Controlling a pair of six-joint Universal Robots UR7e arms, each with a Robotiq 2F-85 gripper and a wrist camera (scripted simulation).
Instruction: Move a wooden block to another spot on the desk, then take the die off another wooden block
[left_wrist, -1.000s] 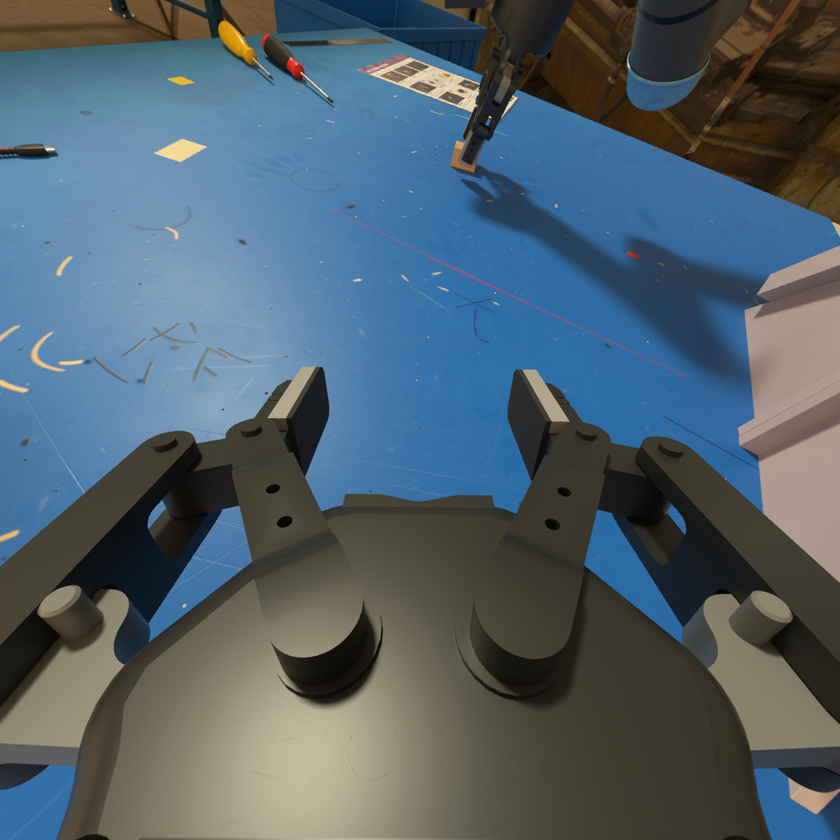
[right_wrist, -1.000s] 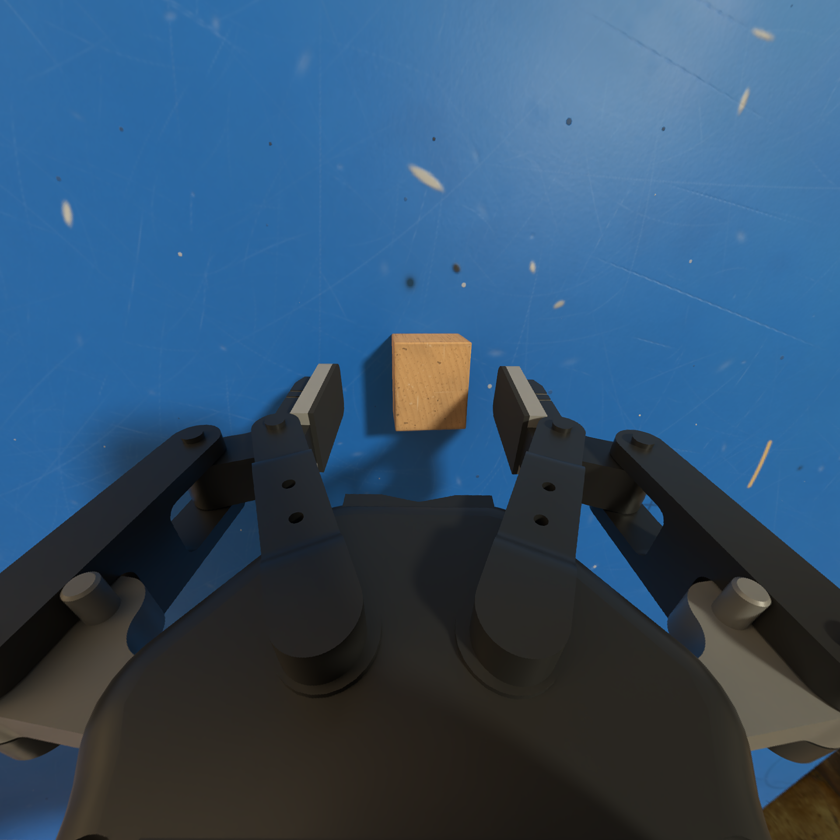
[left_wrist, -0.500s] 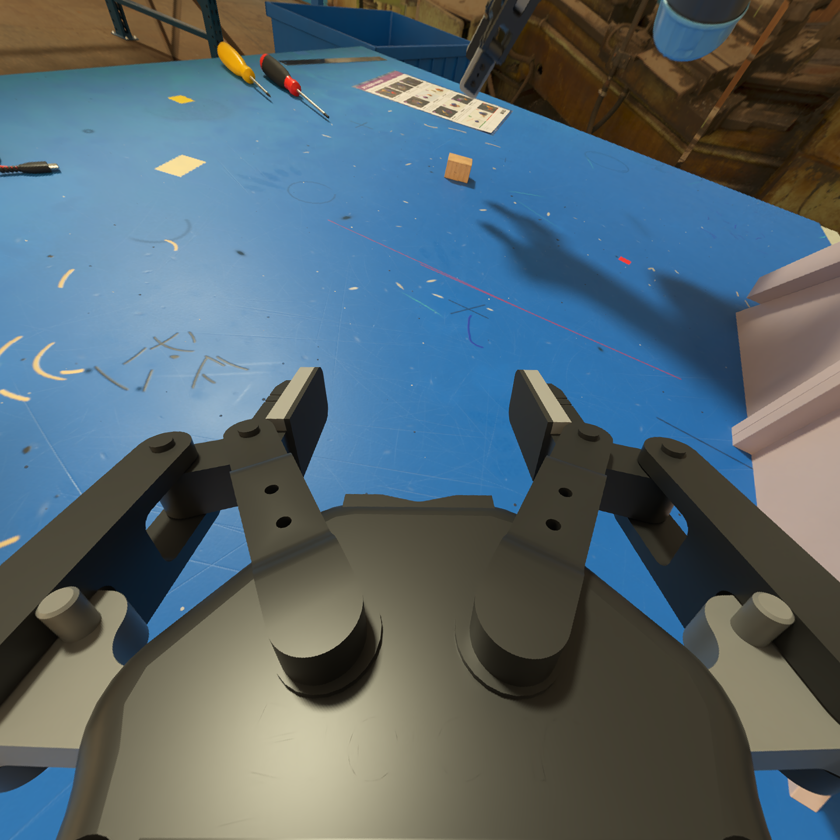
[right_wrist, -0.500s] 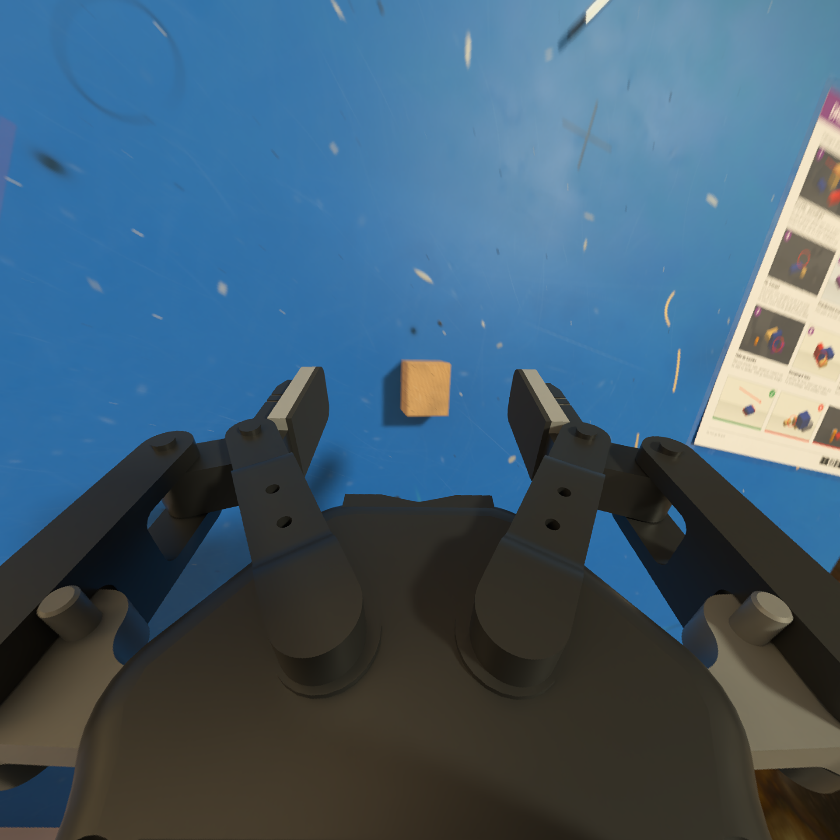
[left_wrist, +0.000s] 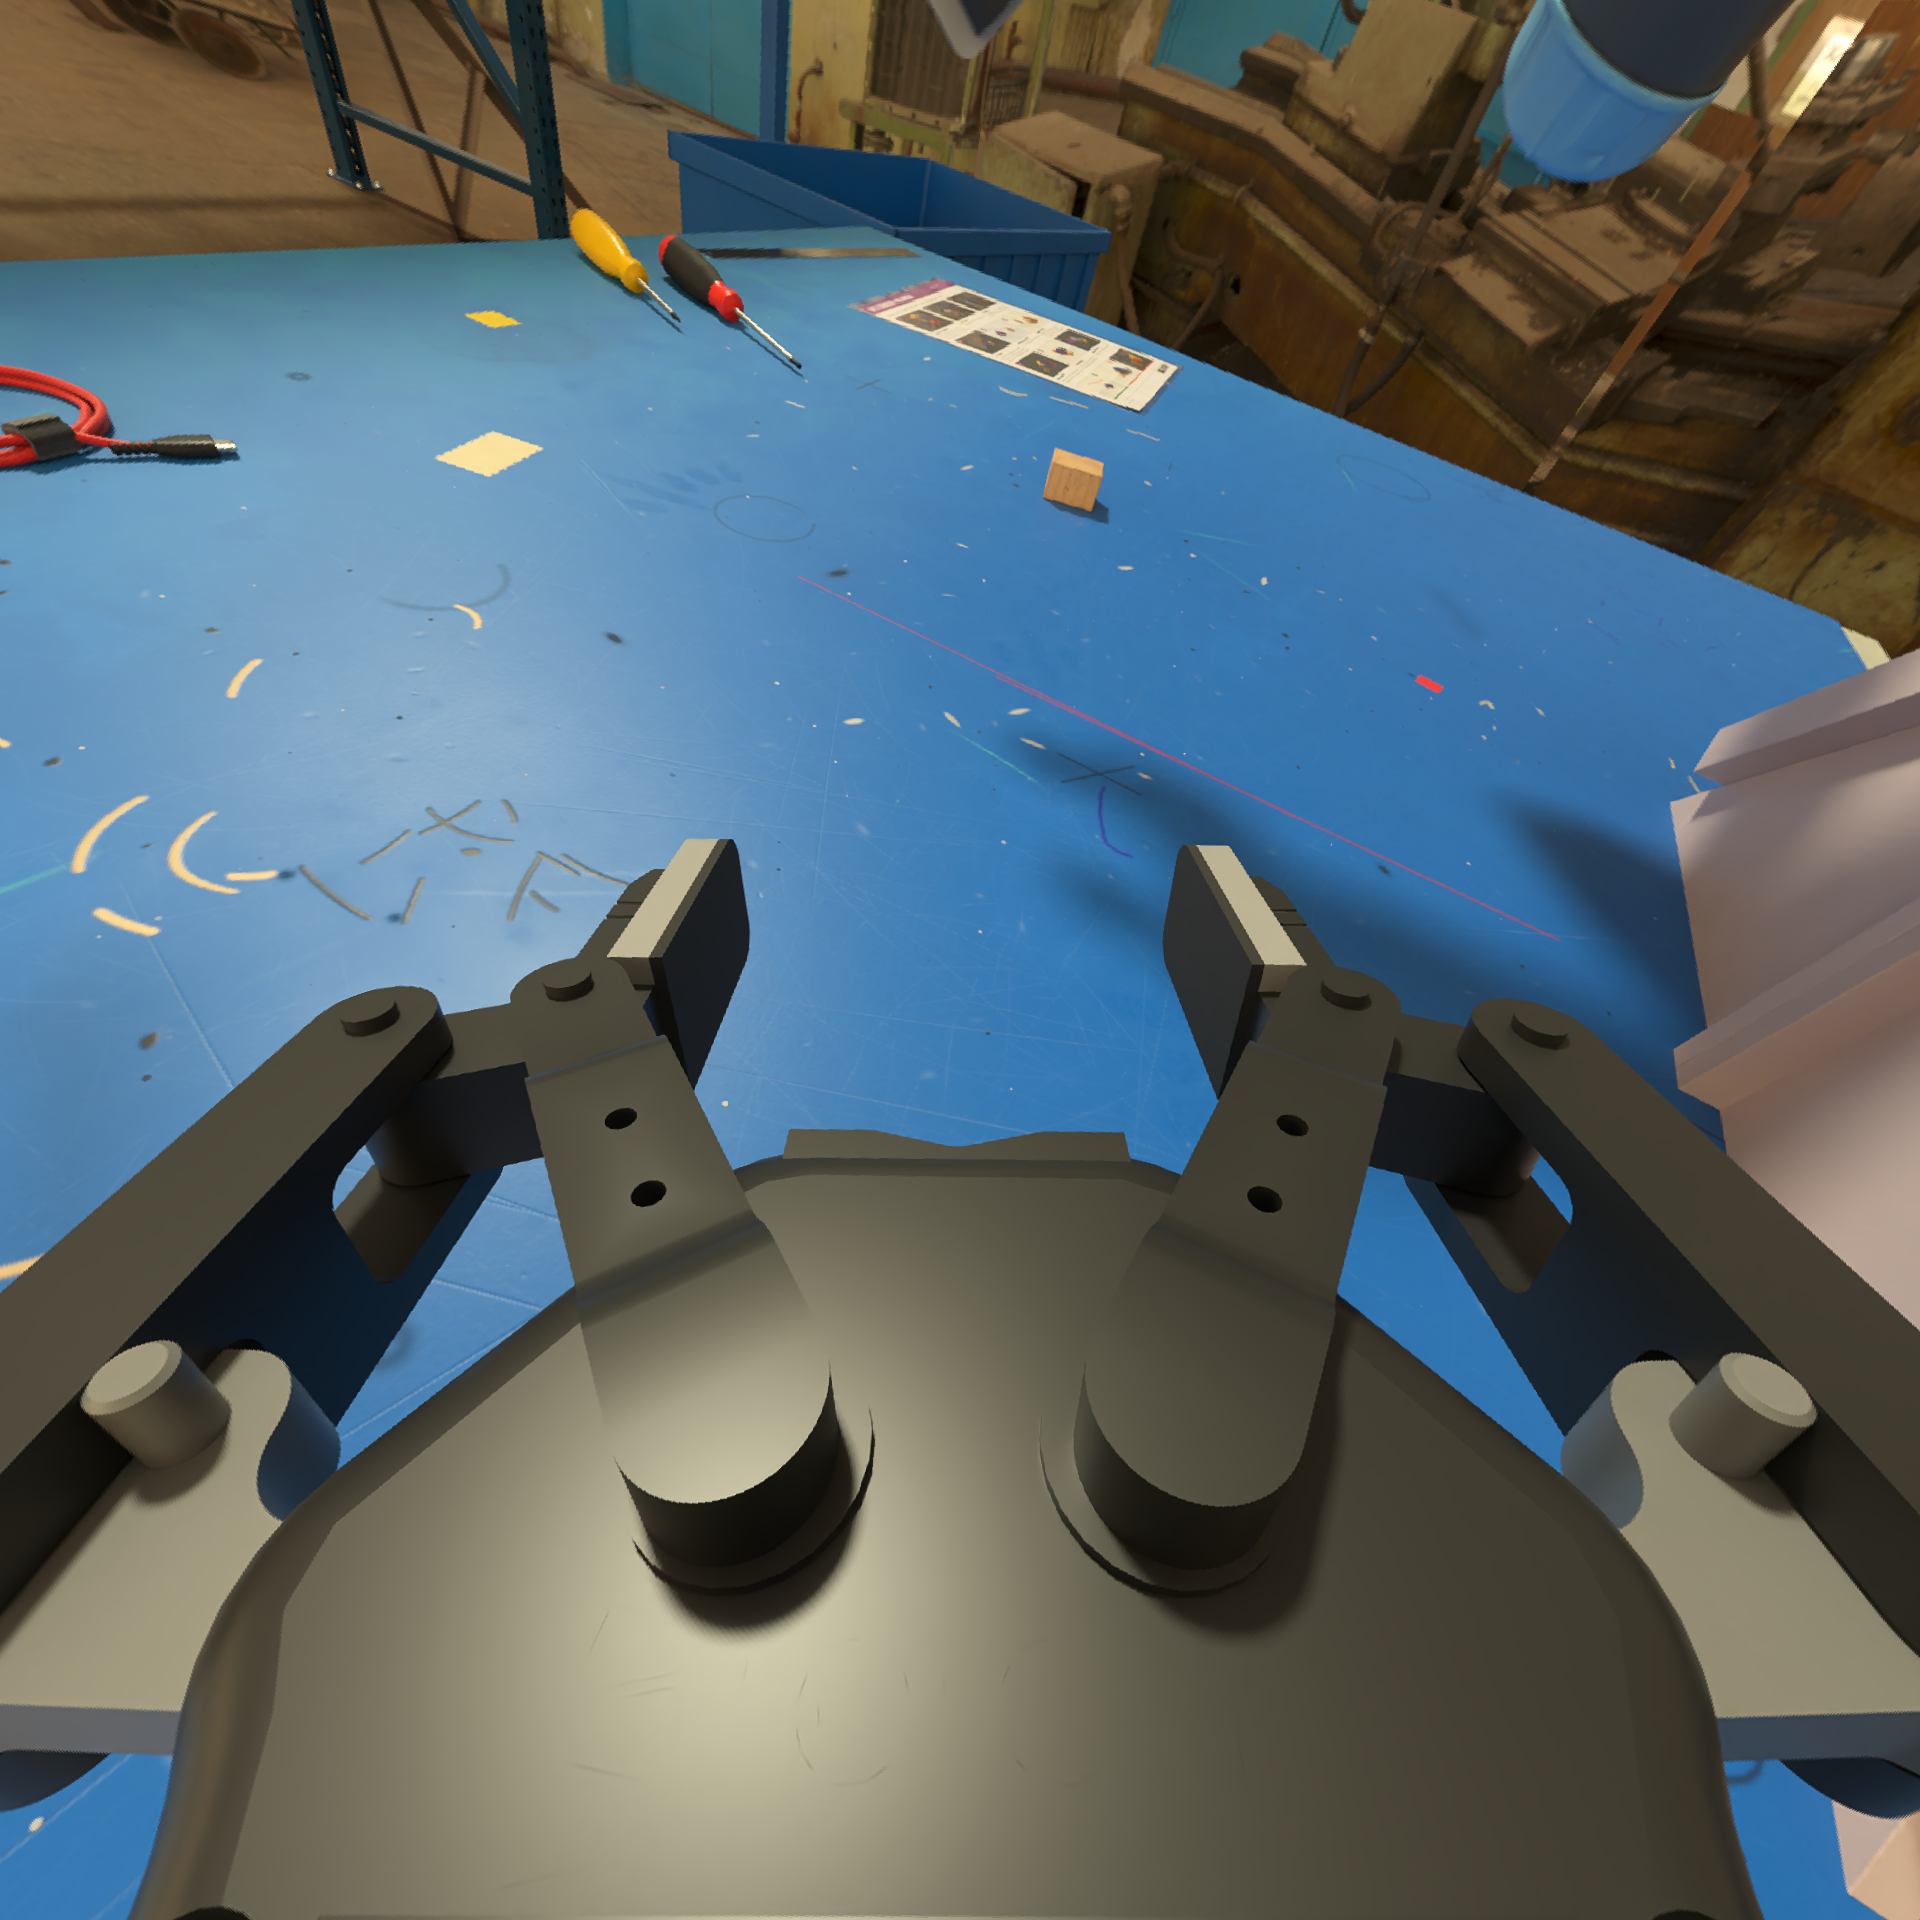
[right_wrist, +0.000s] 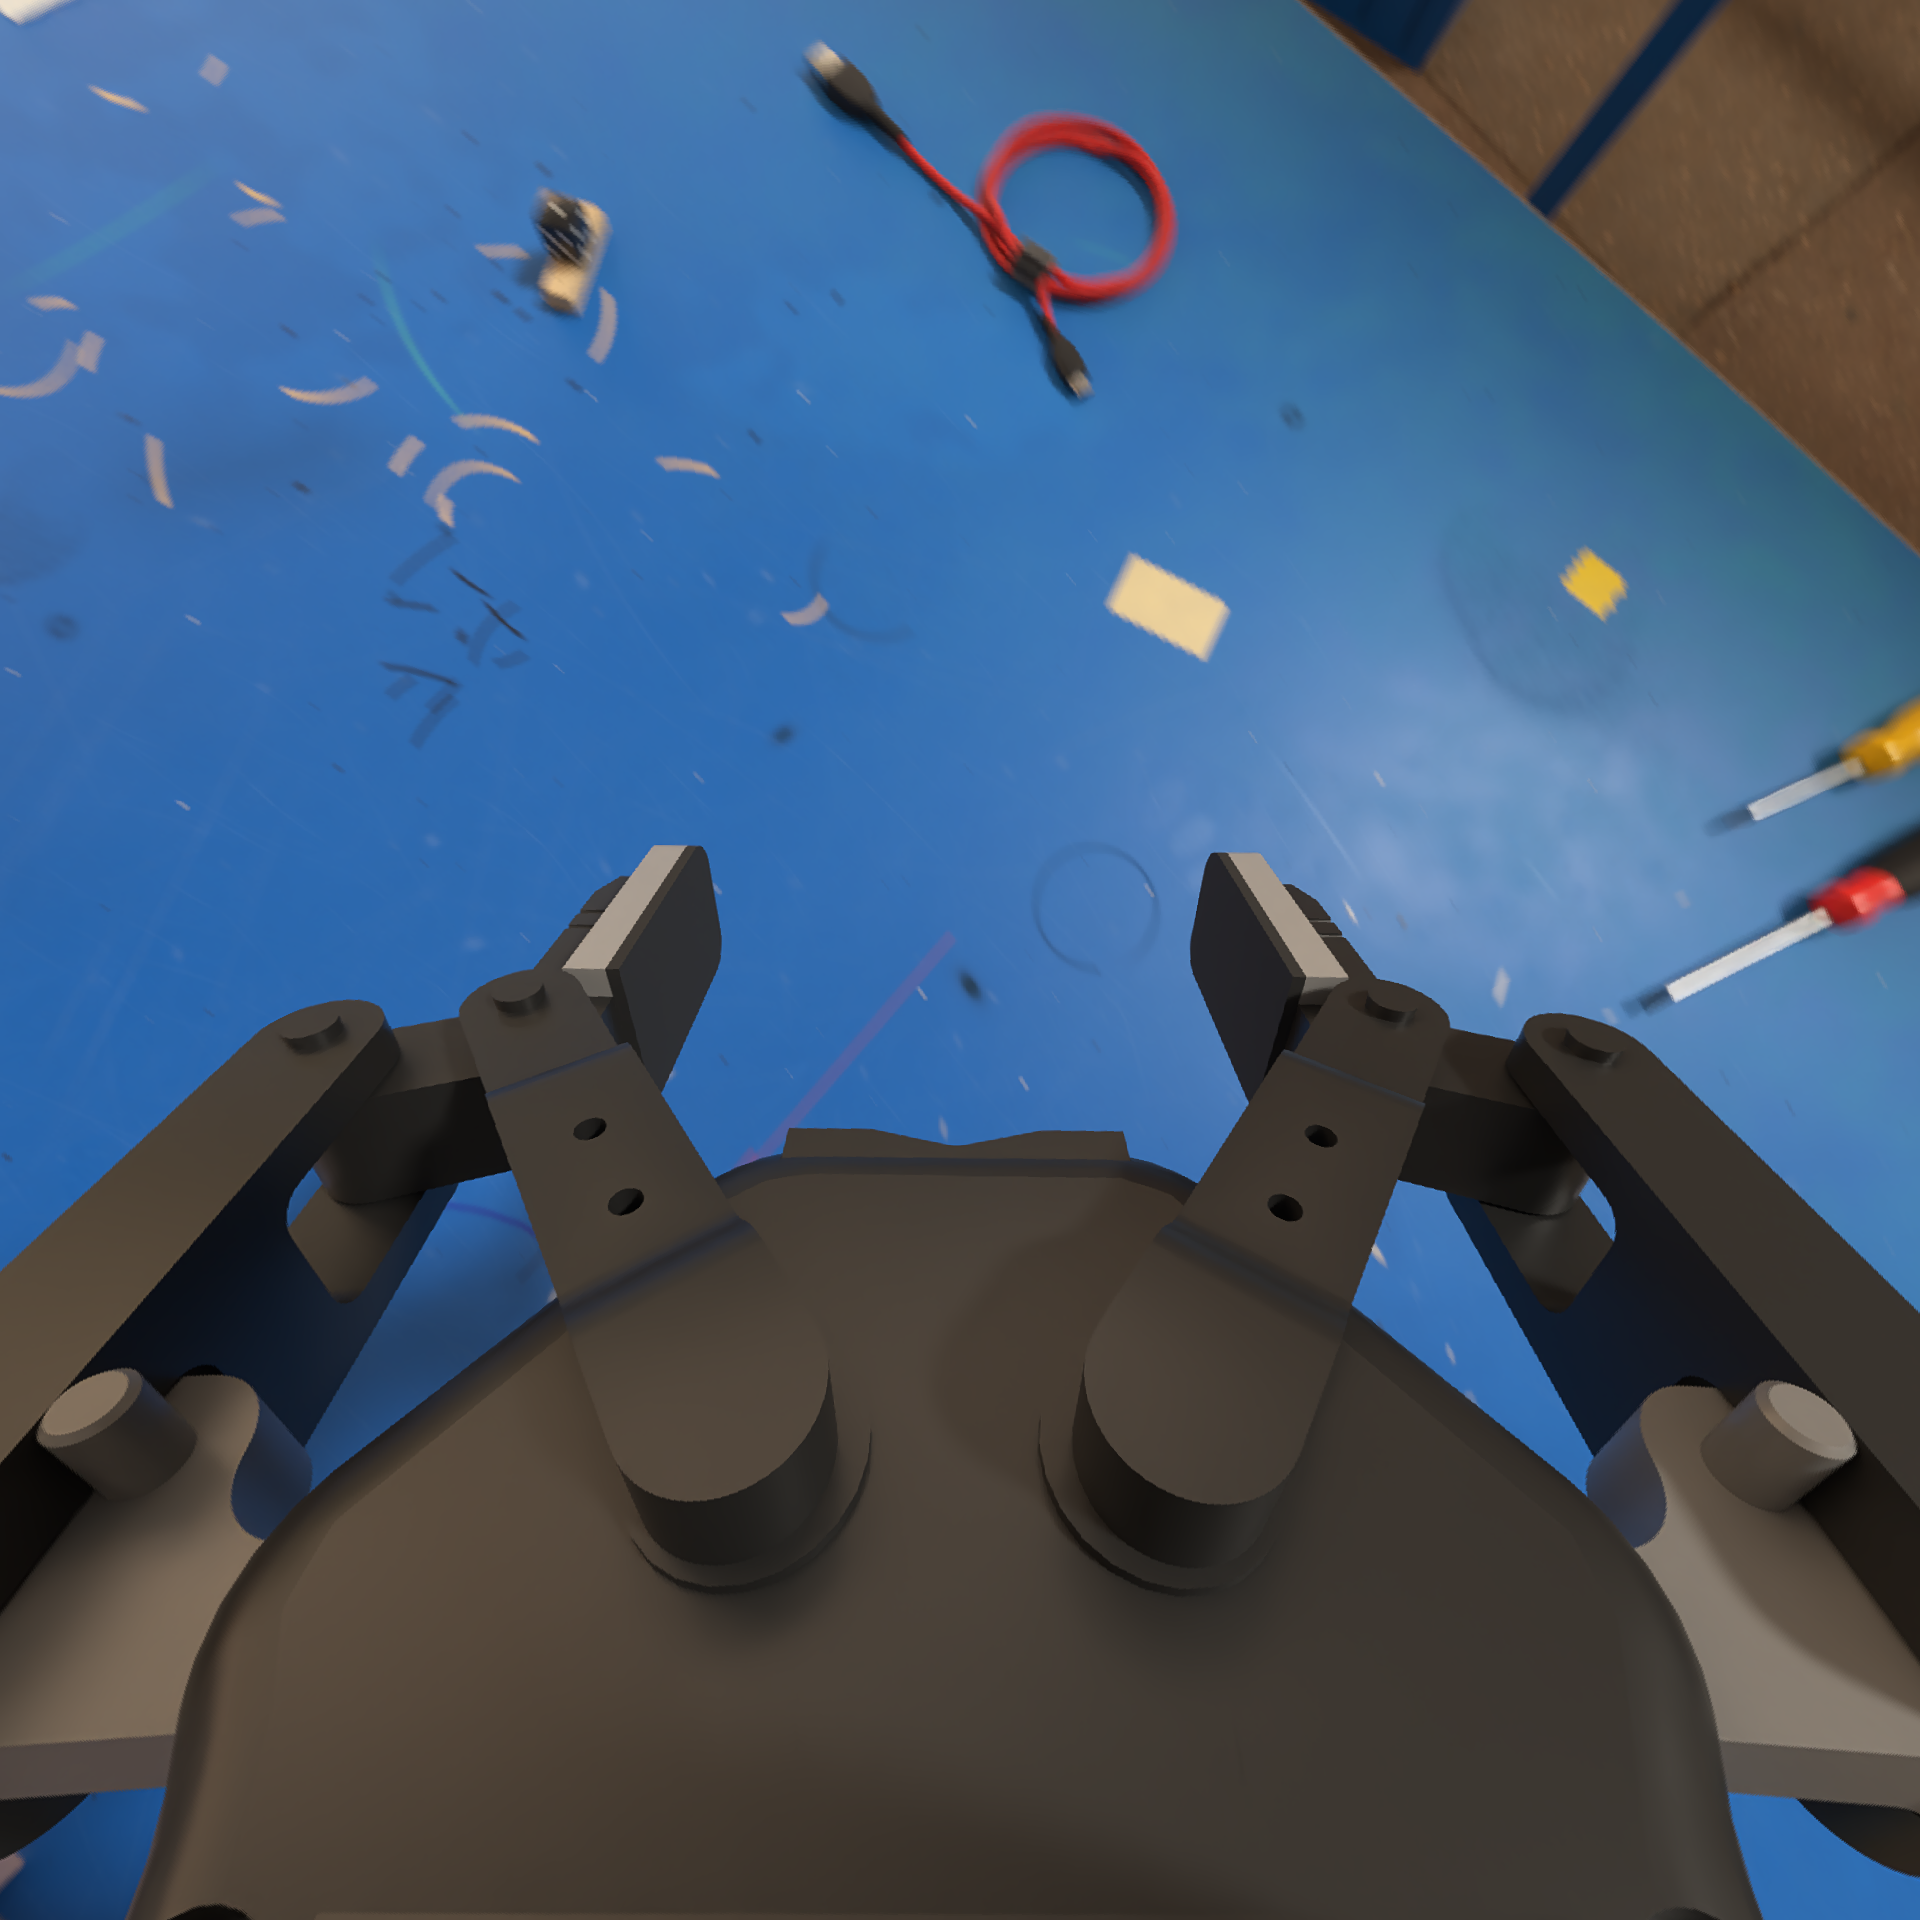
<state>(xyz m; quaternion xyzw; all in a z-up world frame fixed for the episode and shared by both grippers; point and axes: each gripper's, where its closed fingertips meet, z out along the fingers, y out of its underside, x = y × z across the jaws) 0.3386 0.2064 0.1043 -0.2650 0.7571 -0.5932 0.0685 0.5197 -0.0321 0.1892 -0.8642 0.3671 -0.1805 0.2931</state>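
We found both end effectors, left (left_wrist: 954, 914) and right (right_wrist: 954, 925), spread apart and empty; the block (left_wrist: 1072, 479) lay well ahead of the left one on the tabletop (left_wrist: 623, 675).

In the left wrist view, a wooden block (left_wrist: 1073, 479) is seen on the desk (left_wrist: 727, 675) at one o'clock; behind it lies a sheet (left_wrist: 1018, 338), two screwdrivers (left_wrist: 675, 275) at eleven, a cable (left_wrist: 62, 426) at ten.

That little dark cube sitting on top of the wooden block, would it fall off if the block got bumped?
Probably. The die looks merely rested on the wooden block, with nothing visibly fixing it, so a nudge could slide or tip it off. The stack is small and likely light. The view is blurred, so its seating is uncertain.
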